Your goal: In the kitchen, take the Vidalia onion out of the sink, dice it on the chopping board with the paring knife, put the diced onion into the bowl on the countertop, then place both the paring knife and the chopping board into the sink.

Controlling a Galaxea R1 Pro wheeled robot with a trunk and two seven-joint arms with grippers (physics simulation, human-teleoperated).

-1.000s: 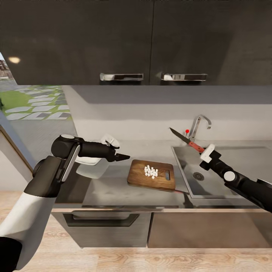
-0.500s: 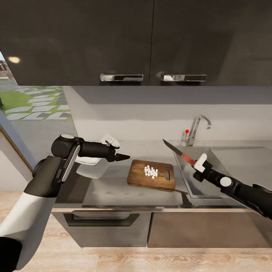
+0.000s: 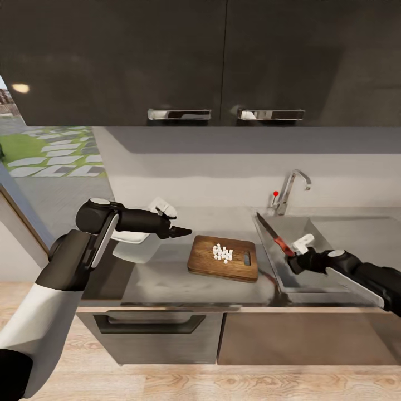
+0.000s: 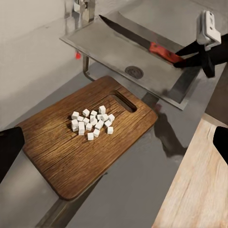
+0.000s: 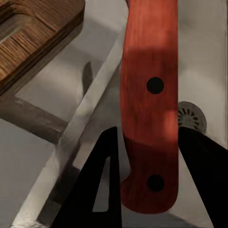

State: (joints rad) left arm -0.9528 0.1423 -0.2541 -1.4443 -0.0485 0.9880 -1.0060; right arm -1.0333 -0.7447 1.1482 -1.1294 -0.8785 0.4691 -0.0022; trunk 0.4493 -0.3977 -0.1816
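Here the bowl (image 3: 136, 240) is mostly hidden behind the left arm's forearm, only its white rim and side showing on the countertop (image 3: 167, 275). The blade tip of the paring knife (image 3: 273, 234) is cut off in the right wrist view, where just the reddish handle (image 5: 149, 104) shows between the two dark fingers.

The left arm reaches out level over the countertop, its gripper (image 3: 182, 231) hanging just left of the chopping board (image 3: 223, 258), fingertips drawn to a point in the head view; whether they truly meet I cannot tell. The right arm comes in low from the right, forearm almost level, and the right gripper (image 3: 294, 260) clamps the knife handle over the sink (image 3: 334, 234), near its left wall. The blade slants up and back toward the tap (image 3: 289, 189).

The diced onion (image 3: 223, 253) lies in a small heap on the middle of the board, beside the slot handle.

Compared with a second ago, the right arm has dropped and the knife is lower, now down within the sink's outline instead of raised before the tap. The left arm has not shifted.
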